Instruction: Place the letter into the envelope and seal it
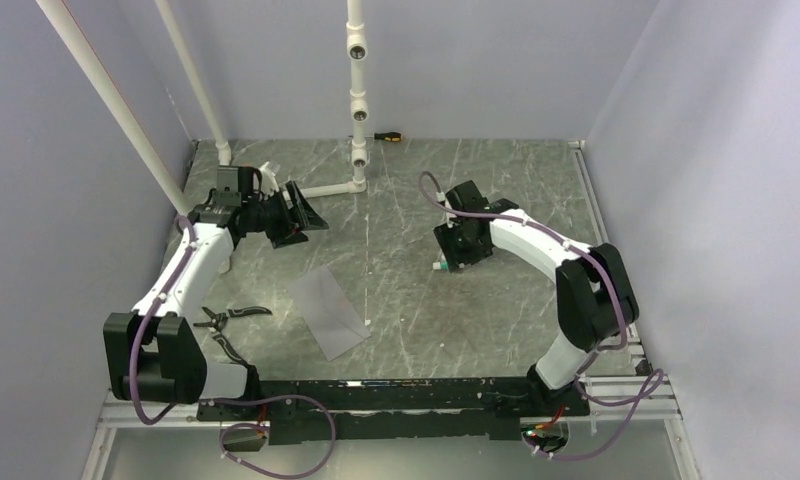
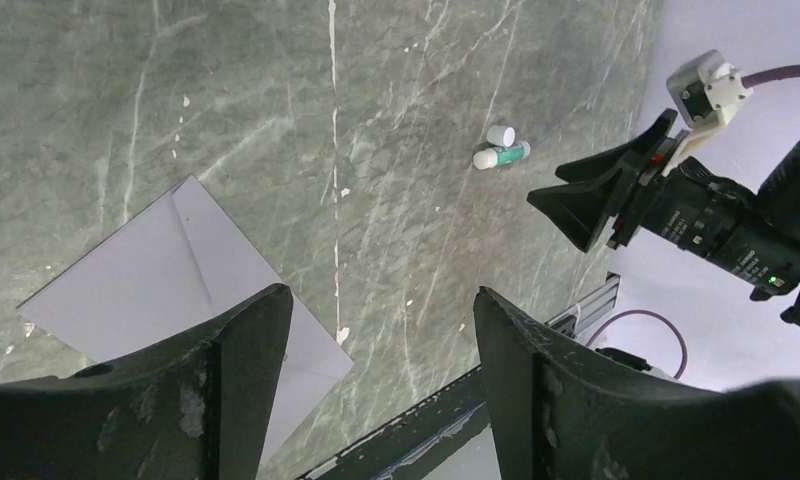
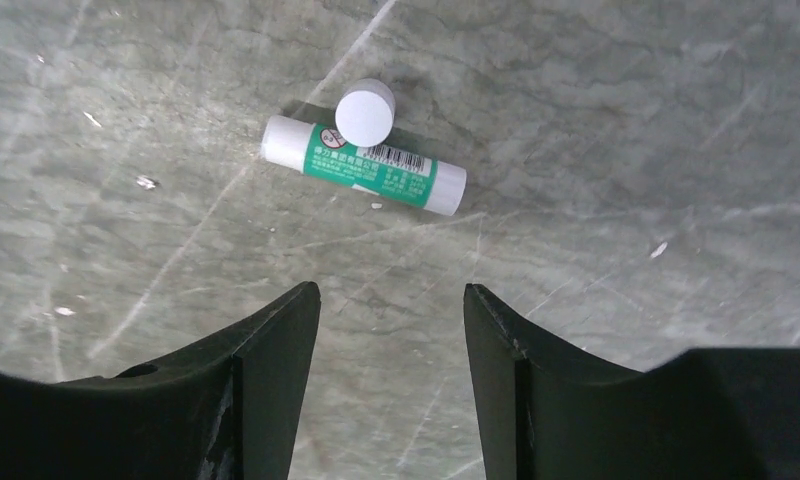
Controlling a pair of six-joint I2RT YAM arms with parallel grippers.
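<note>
Near edge of envelope lay hidden behind left gripper, label print on glue stick was too small to read.

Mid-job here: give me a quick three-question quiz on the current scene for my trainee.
1. True or false: the glue stick lies on the table with its cap off.
2. Which arm's end effector hangs over the glue stick? A) left B) right C) neither
3. Fill in: the envelope lies ___ on the table, gripped by no arm.
Key: 1 true; 2 B, the right end effector; 3 flat.
</note>
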